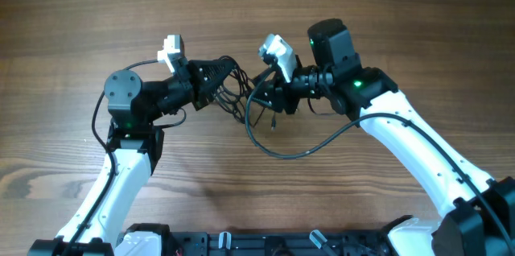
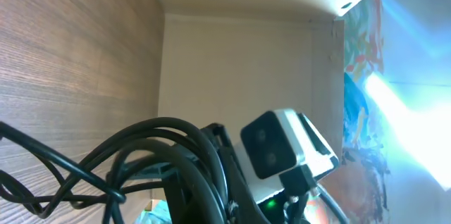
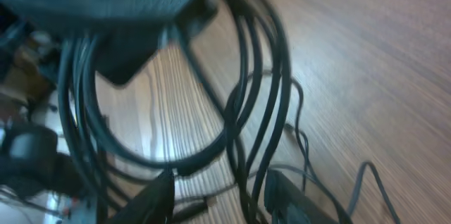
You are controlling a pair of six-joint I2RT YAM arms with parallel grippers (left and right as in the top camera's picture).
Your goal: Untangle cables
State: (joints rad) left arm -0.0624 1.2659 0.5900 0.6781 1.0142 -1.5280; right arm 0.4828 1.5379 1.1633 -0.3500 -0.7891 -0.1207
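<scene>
The cables are thin black cords bunched in a tangle at the middle of the wooden table. My left gripper comes in from the left and is shut on the tangle; in the left wrist view the cables arch over my left gripper. My right gripper meets the tangle from the right. In the right wrist view my right gripper has its fingers apart, with several strands of the cables running down between them, close to the right finger.
The right arm's own black camera cable hangs in a loop above the table, curving back along the arm. The right arm's white wrist camera sits close to my left gripper. Both arm bases stand at the near table edge.
</scene>
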